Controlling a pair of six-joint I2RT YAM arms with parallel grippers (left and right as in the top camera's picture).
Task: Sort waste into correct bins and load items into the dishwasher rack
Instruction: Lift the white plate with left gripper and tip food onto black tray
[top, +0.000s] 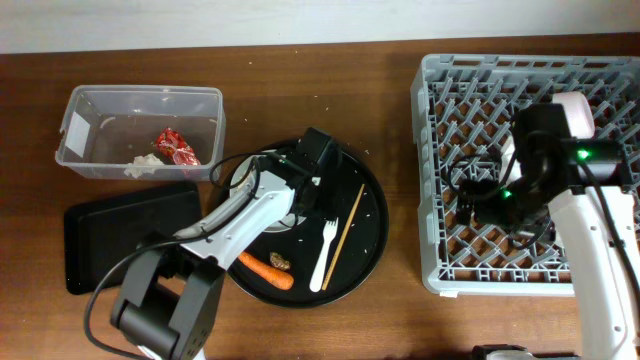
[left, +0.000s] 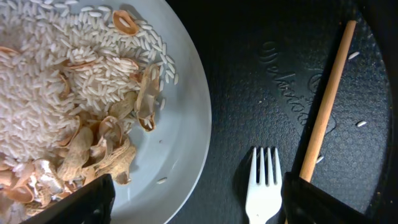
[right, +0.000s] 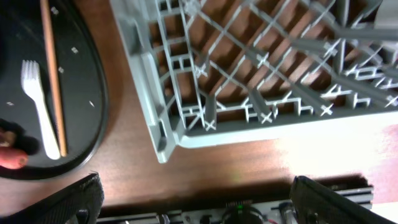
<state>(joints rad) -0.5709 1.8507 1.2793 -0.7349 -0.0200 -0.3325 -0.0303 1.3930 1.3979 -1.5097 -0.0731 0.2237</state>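
Observation:
My left gripper (top: 305, 190) (left: 199, 202) is open and hovers low over the white plate (left: 180, 124), which holds rice-like scraps (left: 56, 68) and peanut shells. The plate rim and the white fork (left: 264, 186) (top: 325, 255) lie between its fingers, with the chopstick (left: 326, 99) (top: 348, 222) beside them. A carrot (top: 266, 270) and a brown lump (top: 281, 261) lie on the round tray. The clear tub (top: 95, 100) holds the red wrapper (top: 177, 147) and white tissue (top: 143, 165). My right gripper (top: 490, 200) (right: 196, 199) is open and empty over the grey rack (top: 440, 150) (right: 186, 124).
The large round black tray (top: 375, 225) (right: 87, 106) carries the plate, fork, chopstick, carrot and lump. The shallow black rectangular tray (top: 110, 240) lies left of it. A pale pink rounded thing (top: 575, 108) shows behind my right arm in the rack.

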